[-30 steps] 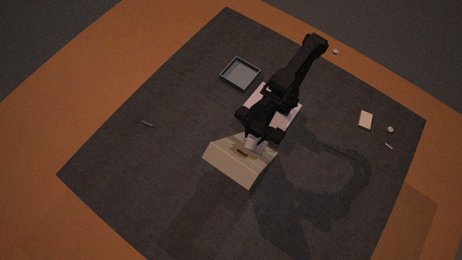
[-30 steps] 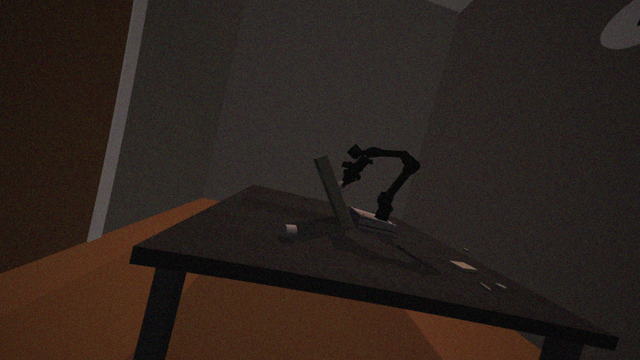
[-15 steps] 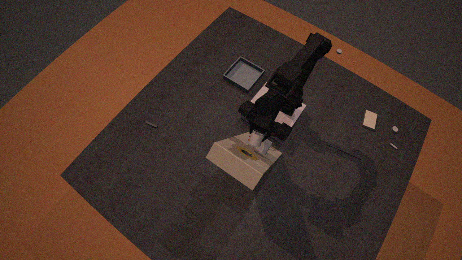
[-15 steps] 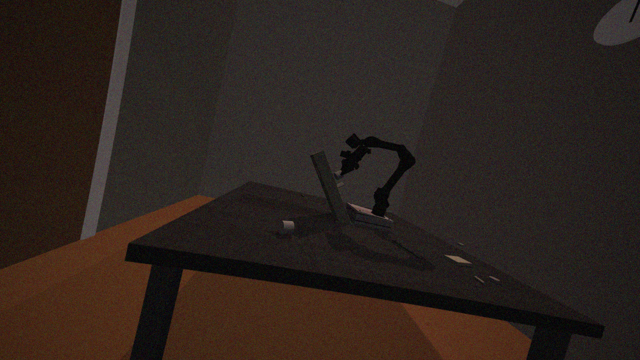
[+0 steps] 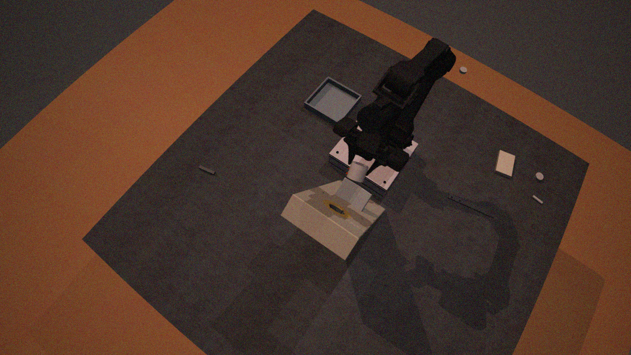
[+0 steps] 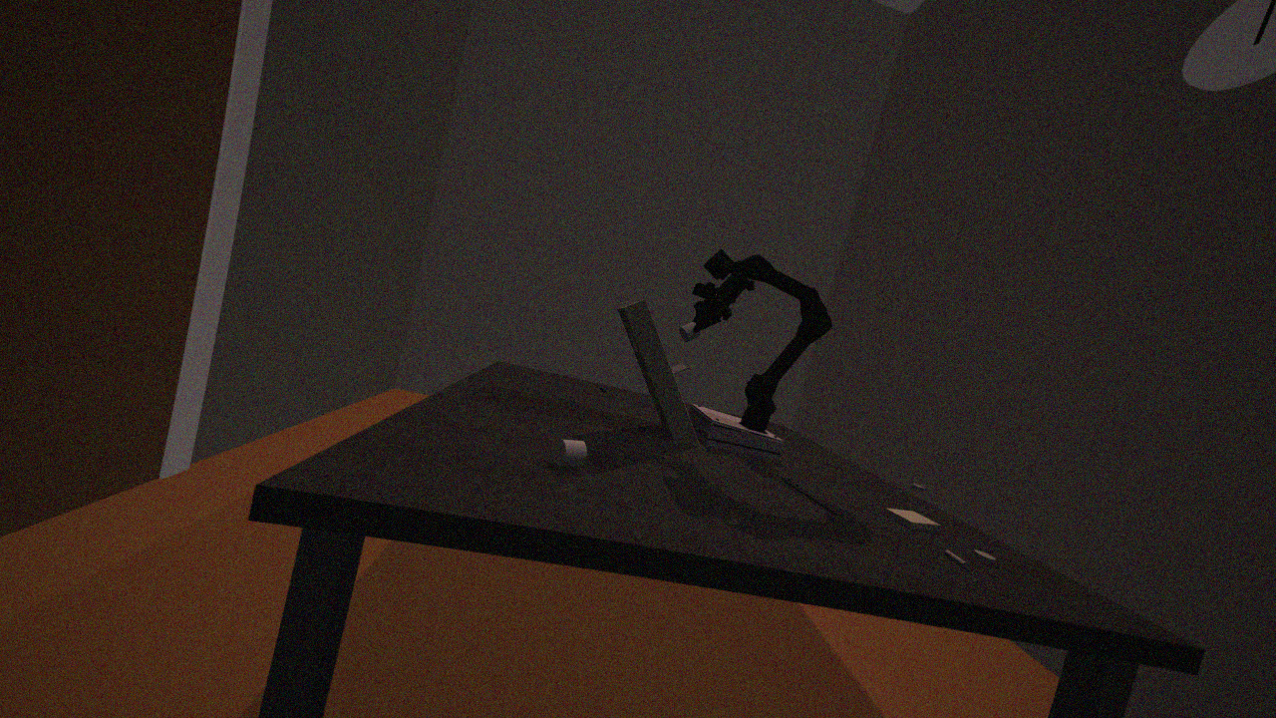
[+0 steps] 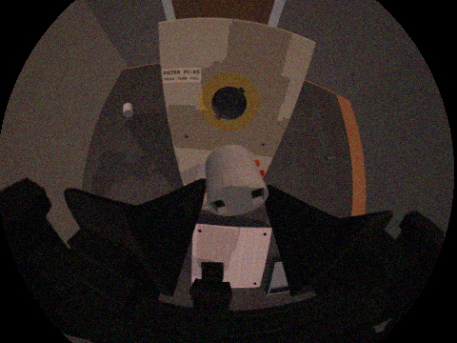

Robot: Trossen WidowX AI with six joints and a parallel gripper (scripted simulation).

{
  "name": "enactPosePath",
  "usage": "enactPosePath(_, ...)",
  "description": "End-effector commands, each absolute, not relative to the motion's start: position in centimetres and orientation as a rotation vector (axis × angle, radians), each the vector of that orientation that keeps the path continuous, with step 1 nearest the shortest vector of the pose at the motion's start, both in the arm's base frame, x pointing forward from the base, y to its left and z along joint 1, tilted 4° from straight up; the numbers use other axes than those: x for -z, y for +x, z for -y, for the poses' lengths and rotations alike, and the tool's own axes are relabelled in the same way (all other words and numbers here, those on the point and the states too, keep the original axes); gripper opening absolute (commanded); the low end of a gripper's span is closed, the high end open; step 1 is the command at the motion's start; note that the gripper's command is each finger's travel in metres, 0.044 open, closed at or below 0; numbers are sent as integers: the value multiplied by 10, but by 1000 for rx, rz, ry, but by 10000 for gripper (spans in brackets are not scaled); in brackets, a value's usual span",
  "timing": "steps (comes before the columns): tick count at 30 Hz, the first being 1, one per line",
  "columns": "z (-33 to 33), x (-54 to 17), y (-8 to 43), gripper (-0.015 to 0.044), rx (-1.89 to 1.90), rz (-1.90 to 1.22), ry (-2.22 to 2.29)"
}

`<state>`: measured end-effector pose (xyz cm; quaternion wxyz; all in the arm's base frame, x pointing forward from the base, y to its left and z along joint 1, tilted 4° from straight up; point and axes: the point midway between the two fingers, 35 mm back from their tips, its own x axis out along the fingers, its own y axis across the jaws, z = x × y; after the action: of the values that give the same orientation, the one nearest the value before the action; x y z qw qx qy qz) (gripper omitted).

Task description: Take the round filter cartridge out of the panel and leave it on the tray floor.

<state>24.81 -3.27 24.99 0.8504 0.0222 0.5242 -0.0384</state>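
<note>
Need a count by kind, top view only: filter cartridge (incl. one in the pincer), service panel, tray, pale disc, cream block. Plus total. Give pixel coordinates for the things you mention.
filter cartridge [image 5: 357, 171] [image 6: 687, 332] [image 7: 234, 176]: 1
service panel [image 5: 319, 225] [image 6: 655, 379] [image 7: 190, 114]: 1
tray [image 5: 333, 102] [image 7: 279, 275]: 1
pale discs [image 5: 539, 176] [image 6: 985, 555]: 2
cream block [image 5: 505, 162] [image 6: 912, 517]: 1
Total: 6
</note>
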Motion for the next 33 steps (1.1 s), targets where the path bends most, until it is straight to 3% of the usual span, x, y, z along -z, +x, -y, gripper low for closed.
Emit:
enactPosePath(1,41,-253,248,0,81,-1100,46)
enactPosePath(24,109,-242,244,0,92,-1113,47)
enactPosePath(33,151,-238,222,0,329,-1105,175)
